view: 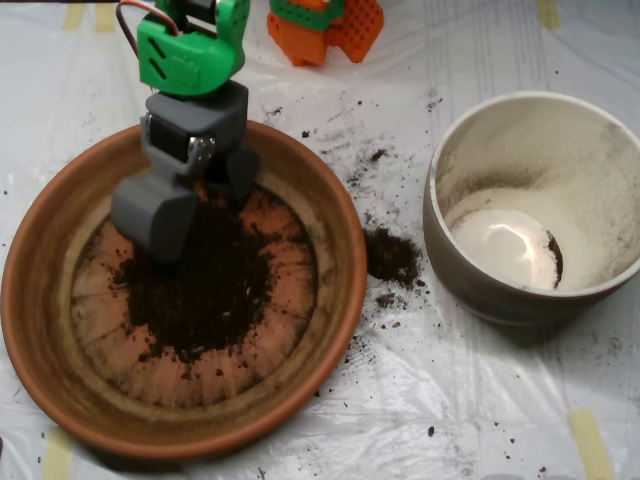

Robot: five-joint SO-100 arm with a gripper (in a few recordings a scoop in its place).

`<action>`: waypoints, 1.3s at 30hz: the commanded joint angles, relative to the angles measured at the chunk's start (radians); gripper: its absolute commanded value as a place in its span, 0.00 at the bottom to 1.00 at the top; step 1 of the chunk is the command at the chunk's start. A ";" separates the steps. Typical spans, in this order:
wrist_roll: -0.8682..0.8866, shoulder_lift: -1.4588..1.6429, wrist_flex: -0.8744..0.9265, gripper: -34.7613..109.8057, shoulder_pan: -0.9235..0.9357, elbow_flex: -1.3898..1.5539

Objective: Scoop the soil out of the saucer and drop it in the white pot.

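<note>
- I see the grey clamshell scoop (185, 205) down inside the terracotta saucer (40, 300), at the upper left of its base, with its two halves spread apart over the heap.
- The soil (205, 290) lies as a dark crumbly patch across the middle of the ridged base, and the scoop's lower shell touches its upper edge.
- The green arm segment (190, 50) rises toward the top of the frame.
- The white pot (480, 290) stands at right, apart from the saucer, with a dark smear low on its inner floor.
- A spilled clump of soil (392, 256) lies on the plastic sheet (450, 400) between saucer and pot, with crumbs scattered around.
- An orange part (325, 25) sits at top centre.
</note>
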 commanded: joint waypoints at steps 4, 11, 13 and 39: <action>0.006 -0.026 -0.038 0.48 0.054 -0.109; -0.002 -0.256 0.025 0.48 0.077 -0.299; -0.008 -0.341 0.077 0.47 0.071 -0.377; -0.164 -0.249 -0.199 0.24 0.054 -0.255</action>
